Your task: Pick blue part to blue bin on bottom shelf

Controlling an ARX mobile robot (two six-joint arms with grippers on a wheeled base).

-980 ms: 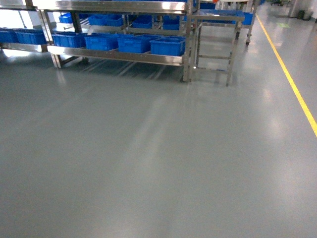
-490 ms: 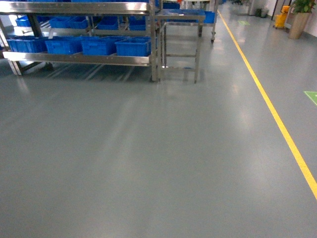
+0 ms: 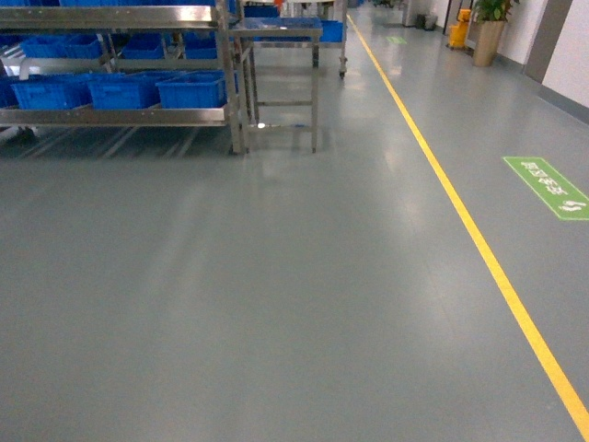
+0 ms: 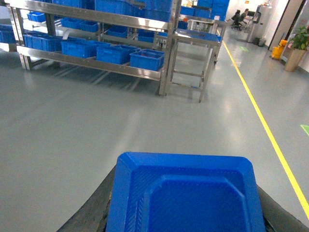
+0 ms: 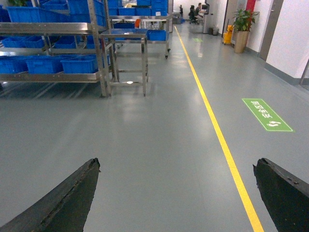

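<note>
The left hand (image 4: 186, 212) holds the blue part (image 4: 186, 193). The right hand (image 5: 176, 193) gapes wide, holding nothing. The bottom shelf (image 3: 120, 116) (with blue bins (image 3: 191, 90)) lies well ahead, far left.

Grey floor (image 3: 276, 304) with a pale sheen, crossed at the right of the frame by a yellow line (image 3: 460, 221). At the far right lies a green floor sign (image 3: 548, 187) with white marks. In the upper left, blue bins (image 3: 193, 89) sit on the silver bottom shelf (image 3: 120, 117). In the left wrist view a bright blue part (image 4: 186, 198) fills the lower frame between black fingers (image 4: 91, 212).
</note>
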